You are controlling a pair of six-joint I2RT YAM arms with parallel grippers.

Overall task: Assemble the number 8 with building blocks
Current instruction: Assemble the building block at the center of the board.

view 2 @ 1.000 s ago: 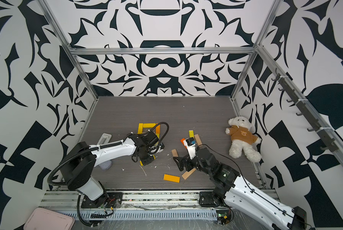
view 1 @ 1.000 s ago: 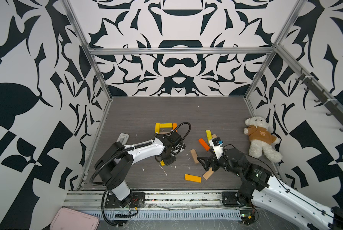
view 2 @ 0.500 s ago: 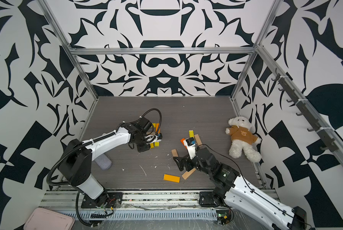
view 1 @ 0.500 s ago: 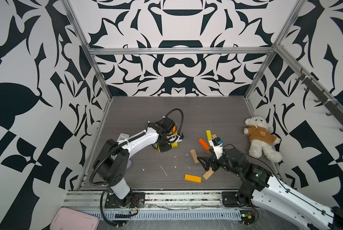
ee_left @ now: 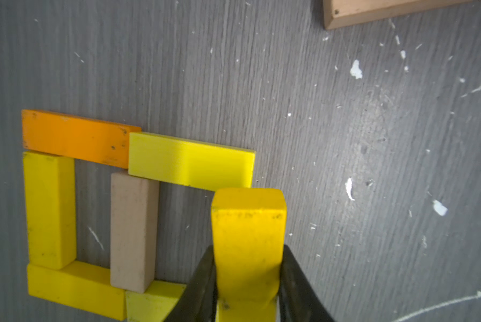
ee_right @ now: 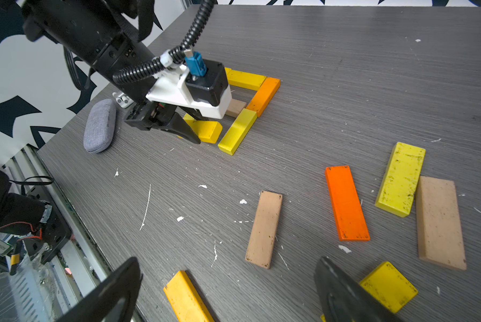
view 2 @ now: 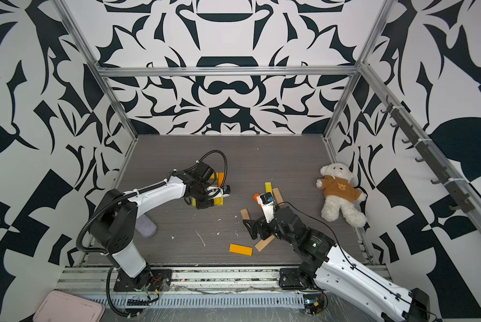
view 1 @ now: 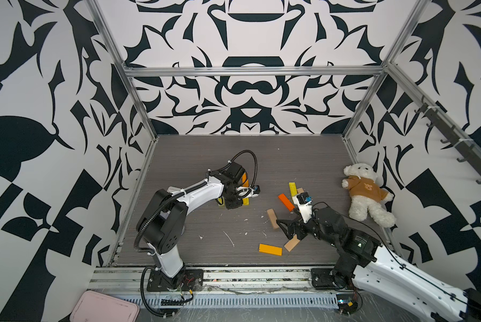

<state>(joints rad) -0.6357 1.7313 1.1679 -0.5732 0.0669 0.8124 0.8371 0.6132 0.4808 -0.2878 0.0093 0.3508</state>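
Grey wood-grain counter (view 1: 286,159) inside black-and-white patterned walls. The left arm reaches forward, elbow bent; the left tool (ee_left: 247,278) points down, clamped on a yellow block (ee_left: 247,223) at the half-built figure's (ee_left: 133,223) open end. The right arm lies low; the right tool (ee_right: 228,290) gapes wide, empty, above loose blocks (ee_right: 346,203).

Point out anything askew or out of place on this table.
In the left wrist view, the flat orange wooden plank and the bright yellow plank forming one side of the figure are stepped, not in line. White flecks litter the grey tabletop. A grey fabric case lies nearby.
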